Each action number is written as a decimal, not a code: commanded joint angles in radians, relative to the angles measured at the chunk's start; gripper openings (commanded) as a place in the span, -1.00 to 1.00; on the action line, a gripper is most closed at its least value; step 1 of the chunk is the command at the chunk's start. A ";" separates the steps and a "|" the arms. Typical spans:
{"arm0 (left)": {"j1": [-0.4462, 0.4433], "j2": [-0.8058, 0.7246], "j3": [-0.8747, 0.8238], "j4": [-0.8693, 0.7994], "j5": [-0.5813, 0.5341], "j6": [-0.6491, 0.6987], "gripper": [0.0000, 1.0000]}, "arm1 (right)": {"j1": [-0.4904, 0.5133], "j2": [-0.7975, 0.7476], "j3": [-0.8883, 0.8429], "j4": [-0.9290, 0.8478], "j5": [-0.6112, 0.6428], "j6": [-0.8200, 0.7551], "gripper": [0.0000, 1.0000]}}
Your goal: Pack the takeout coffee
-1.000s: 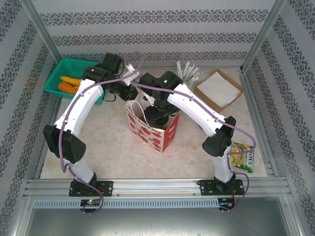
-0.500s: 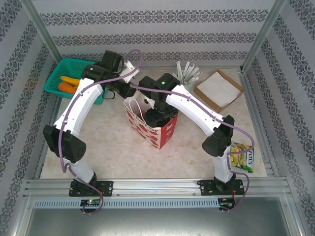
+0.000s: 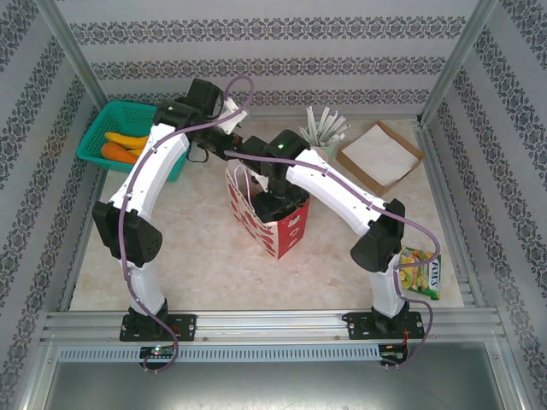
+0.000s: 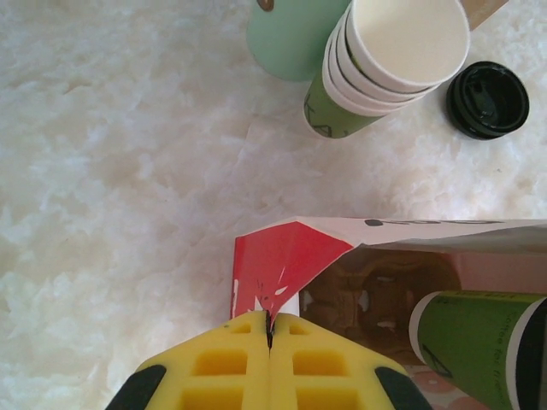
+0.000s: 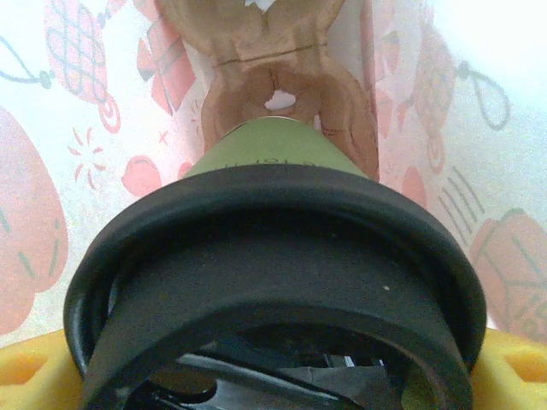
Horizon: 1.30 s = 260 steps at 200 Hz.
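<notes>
One cup [image 4: 479, 337] (black-lidded) inside bag [image 4: 286, 260]

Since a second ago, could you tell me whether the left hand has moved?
Yes: seen from above, the left hand shifted slightly toward the far wall.

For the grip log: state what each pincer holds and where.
Left pincer pinches the paper bag at its red top edge. Right pincer clasps the takeout coffee by its black-lidded top.
</notes>
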 commanded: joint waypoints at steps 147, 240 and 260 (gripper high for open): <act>-0.001 -0.046 0.029 -0.130 0.013 0.007 0.28 | -0.004 -0.039 -0.005 -0.115 0.037 -0.013 -0.26; -0.013 -0.123 -0.140 -0.069 -0.075 -0.017 -0.37 | -0.005 -0.020 0.043 -0.127 0.072 -0.090 -0.28; -0.011 -0.099 -0.097 -0.077 -0.078 -0.009 -0.81 | -0.005 -0.020 0.045 -0.136 0.086 -0.110 -0.28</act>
